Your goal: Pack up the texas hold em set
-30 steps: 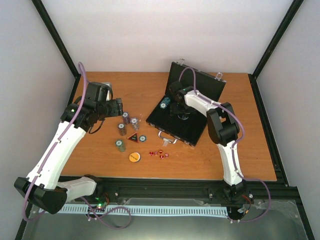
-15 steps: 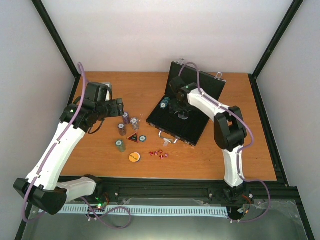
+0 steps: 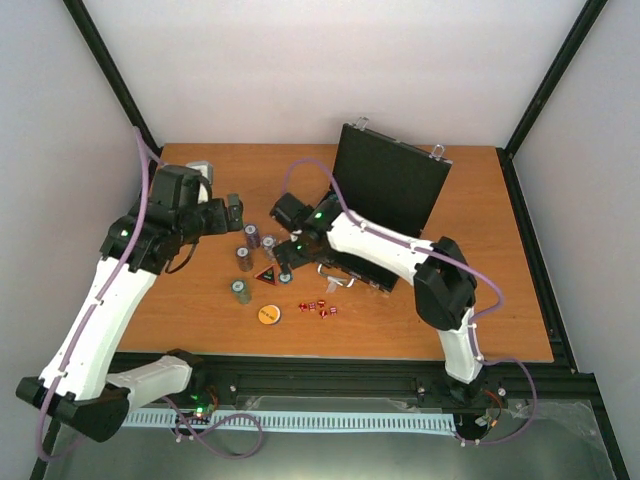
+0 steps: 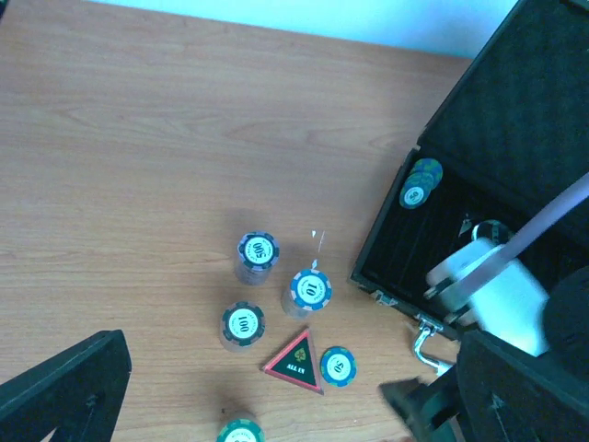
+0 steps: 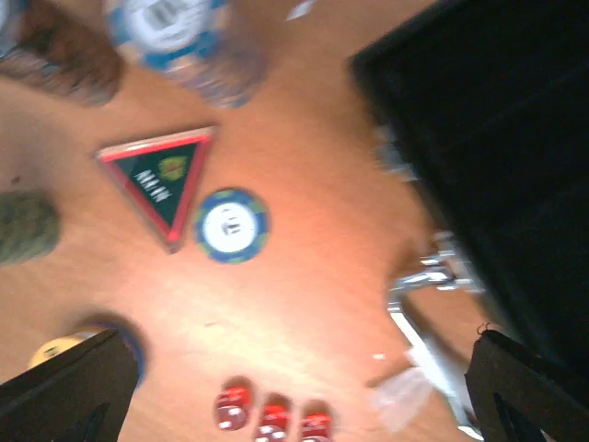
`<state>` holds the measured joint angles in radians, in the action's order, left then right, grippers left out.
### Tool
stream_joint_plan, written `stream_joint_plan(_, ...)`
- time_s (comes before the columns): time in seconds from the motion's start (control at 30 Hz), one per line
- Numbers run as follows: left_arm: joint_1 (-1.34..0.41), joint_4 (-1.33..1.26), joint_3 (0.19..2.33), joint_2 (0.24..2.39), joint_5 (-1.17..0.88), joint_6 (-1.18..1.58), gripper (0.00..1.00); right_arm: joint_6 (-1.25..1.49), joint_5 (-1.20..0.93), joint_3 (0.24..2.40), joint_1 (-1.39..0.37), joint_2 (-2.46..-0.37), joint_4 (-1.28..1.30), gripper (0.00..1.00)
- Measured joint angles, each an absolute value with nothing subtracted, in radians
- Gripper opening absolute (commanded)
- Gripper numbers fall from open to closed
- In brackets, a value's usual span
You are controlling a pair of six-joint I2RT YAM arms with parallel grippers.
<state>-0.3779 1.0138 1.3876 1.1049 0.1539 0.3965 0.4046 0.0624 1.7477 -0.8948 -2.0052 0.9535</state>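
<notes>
The right gripper (image 5: pixel 294 391) has left the open case (image 3: pixel 392 185) at the far side of the table. It now passes, fingers apart and empty, over the single blue chip (image 5: pixel 231 226) beside the "ALL IN" triangle (image 5: pixel 161 180). The left gripper (image 3: pixel 234 213) is open too, holding nothing, near the chip stacks (image 3: pixel 244 258). The table (image 3: pixel 480 300) is brown wood and the walls (image 3: pixel 300 70) are white.

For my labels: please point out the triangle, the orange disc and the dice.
triangle (image 4: pixel 295 362): left wrist view, its black centre.
orange disc (image 3: pixel 268 314): top view, its middle.
dice (image 5: pixel 273 417): right wrist view, the middle die.
</notes>
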Motion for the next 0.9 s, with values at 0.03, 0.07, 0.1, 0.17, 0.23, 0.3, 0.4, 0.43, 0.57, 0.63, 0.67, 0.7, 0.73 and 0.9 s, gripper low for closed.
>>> stream_joint_plan(0.03,-0.378,1.018,1.394,1.093,0.158,0.397,1.0,0.406,0.05,1.755,-0.917,-2.014,0.957,0.98)
stream_joint_plan(0.07,-0.378,1.021,1.4,1.082,0.163,0.396,1.0,0.407,0.038,1.768,-0.937,-2.028,0.958,0.98)
stream_joint_plan(0.1,-0.378,1.024,1.404,1.071,0.168,0.396,1.0,0.408,0.027,1.792,-0.952,-2.053,0.961,0.98)
stream_joint_plan(0.17,-0.378,1.035,1.412,1.052,0.177,0.396,1.0,0.408,0.012,1.821,-0.978,-2.086,0.962,0.98)
stream_joint_plan(0.23,-0.378,1.048,1.418,1.034,0.187,0.396,1.0,0.407,-0.003,1.858,-0.997,-2.13,0.961,0.98)
stream_joint_plan(0.3,-0.378,1.059,1.418,1.017,0.194,0.396,1.0,0.407,-0.019,1.882,-1.007,-2.165,0.96,0.98)
stream_joint_plan(0.4,-0.378,1.072,1.418,0.992,0.201,0.395,1.0,0.399,-0.039,1.913,-1.011,-2.212,0.964,0.98)
stream_joint_plan(0.43,-0.378,1.075,1.418,0.983,0.203,0.395,1.0,0.388,-0.043,1.932,-1.011,-2.231,0.969,0.98)
stream_joint_plan(0.57,-0.378,1.086,1.418,0.957,0.216,0.393,1.0,0.345,-0.058,1.987,-1.009,-2.293,0.975,0.97)
stream_joint_plan(0.63,-0.378,1.096,1.418,0.95,0.224,0.389,1.0,0.32,-0.065,1.993,-1.01,-2.306,0.976,0.97)
stream_joint_plan(0.67,-0.378,1.1,1.418,0.949,0.228,0.388,1.0,0.307,-0.068,1.994,-1.01,-2.311,0.977,0.97)
stream_joint_plan(0.7,-0.378,1.102,1.418,0.947,0.231,0.387,1.0,0.293,-0.07,1.994,-1.01,-2.314,0.977,0.96)
stream_joint_plan(0.73,-0.378,1.102,1.418,0.947,0.236,0.385,1.0,0.277,-0.072,1.995,-1.01,-2.317,0.976,0.96)
stream_joint_plan(0.9,-0.378,1.104,1.414,0.947,0.245,0.379,1.0,0.209,-0.068,1.995,-1.01,-2.329,0.97,0.96)
